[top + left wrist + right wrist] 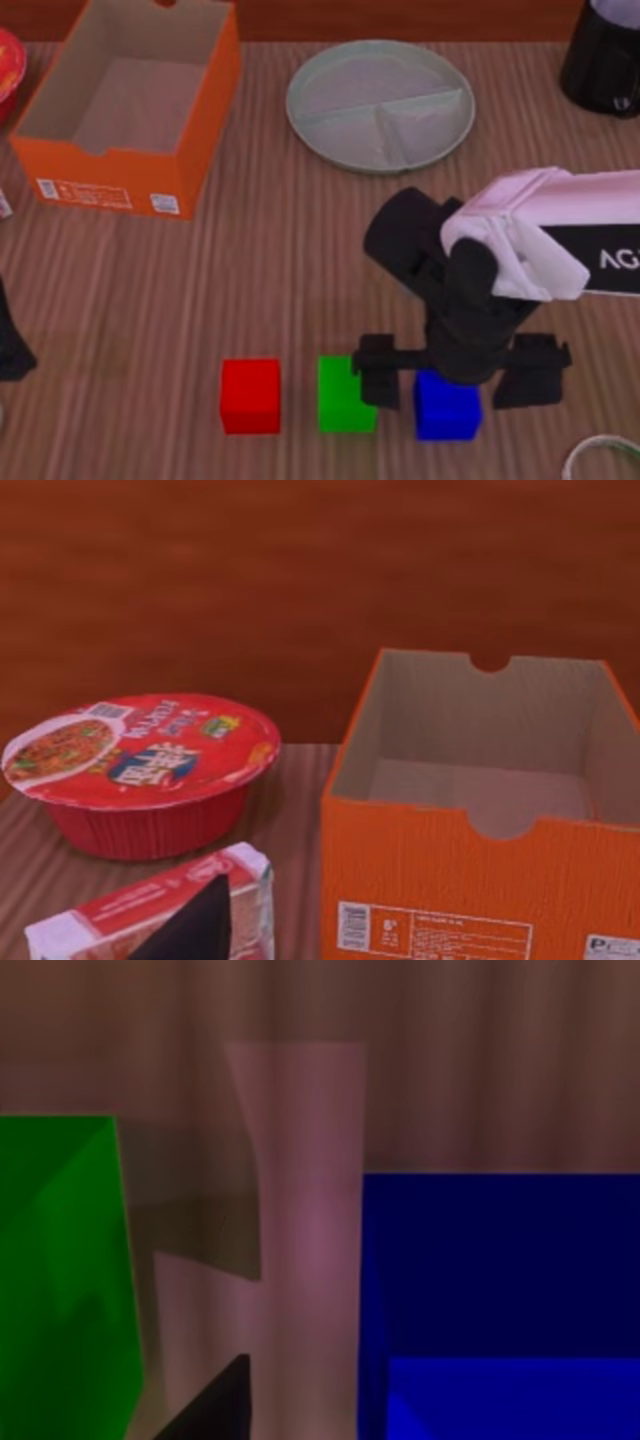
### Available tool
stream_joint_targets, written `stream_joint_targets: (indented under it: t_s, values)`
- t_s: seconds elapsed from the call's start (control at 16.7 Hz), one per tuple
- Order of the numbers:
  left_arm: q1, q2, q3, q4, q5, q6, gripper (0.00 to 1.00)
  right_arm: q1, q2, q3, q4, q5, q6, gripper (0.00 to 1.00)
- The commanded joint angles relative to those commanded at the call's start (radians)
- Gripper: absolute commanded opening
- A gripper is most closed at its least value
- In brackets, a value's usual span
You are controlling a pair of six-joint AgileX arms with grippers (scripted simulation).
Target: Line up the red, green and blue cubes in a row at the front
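Along the table's front lie the red cube (250, 396), the green cube (343, 396) and the blue cube (447, 410), left to right in a row with small gaps. My right gripper (455, 372) hangs over the blue cube, open, its two dark fingers spread wider than the cube and touching neither side. One finger (375, 370) stands over the gap beside the green cube. In the right wrist view the green cube (60, 1280) and blue cube (500, 1290) flank a strip of bare table, with one dark fingertip (215, 1410) low between them. My left arm (12, 345) is parked at the left edge.
An open orange box (120, 185) stands at the back left, with a red noodle bowl (140, 770) and a wrapped packet (150, 910) beside it. A divided pale plate (300, 110) lies at the back centre, a dark container (600, 50) at the back right, a white rim (605, 460) at the front right.
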State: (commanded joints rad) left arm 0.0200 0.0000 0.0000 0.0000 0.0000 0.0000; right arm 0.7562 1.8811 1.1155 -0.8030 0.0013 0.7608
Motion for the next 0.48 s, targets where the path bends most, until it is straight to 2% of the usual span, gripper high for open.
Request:
stream_joint_targets:
  t_s: [0.3, 0.48]
  values:
    - [0.000, 0.000, 0.000, 0.000, 0.000, 0.000, 1.00, -0.001, -0.002, 0.003, -0.004, 0.000, 0.000, 1.00]
    - [0.000, 0.000, 0.000, 0.000, 0.000, 0.000, 1.00, 0.001, -0.025, 0.051, -0.074, 0.001, 0.002, 1.00]
